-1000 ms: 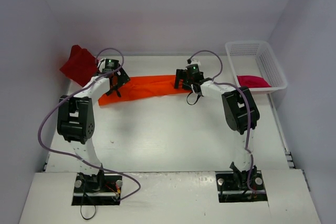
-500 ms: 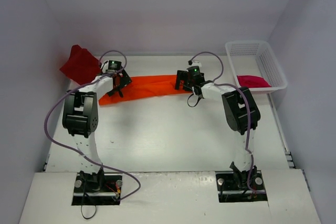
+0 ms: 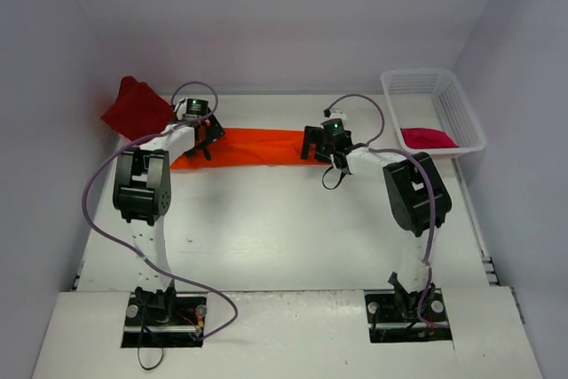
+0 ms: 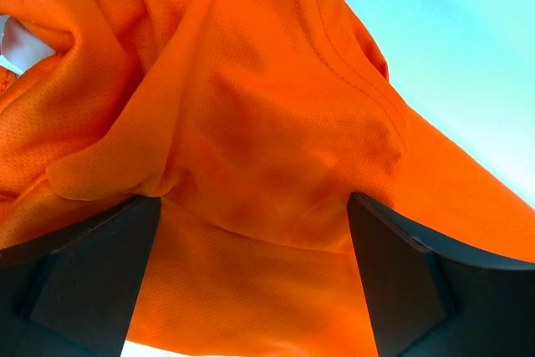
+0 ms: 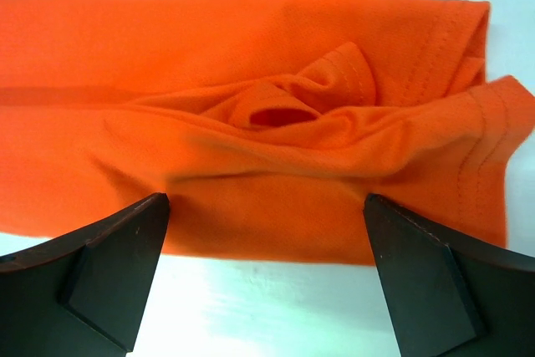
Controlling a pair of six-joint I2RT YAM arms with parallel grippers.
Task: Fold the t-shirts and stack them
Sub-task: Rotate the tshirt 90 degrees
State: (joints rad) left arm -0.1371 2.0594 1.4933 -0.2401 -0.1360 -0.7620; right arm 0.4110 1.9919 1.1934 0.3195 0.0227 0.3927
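White table (image 3: 293, 228) has the orange t-shirt (image 3: 257, 146) stretched in a long strip along its far side, left gripper (image 3: 206, 136) and right gripper (image 3: 313, 144) spread wide over its ends, pinching nothing, dark red t-shirt (image 3: 135, 110) at the far-left corner, pink t-shirt (image 3: 428, 138) in the basket (image 3: 461, 108), near half roomy.

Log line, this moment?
left pincer: open at orange t-shirt left end | right pincer: open at right end | dark red t-shirt: far-left | pink t-shirt: in basket

I work in a lab test cell: bare white walls (image 3: 266, 24) box in my table (image 3: 275, 228), arm bases (image 3: 164, 310) bolted at six o'clock.
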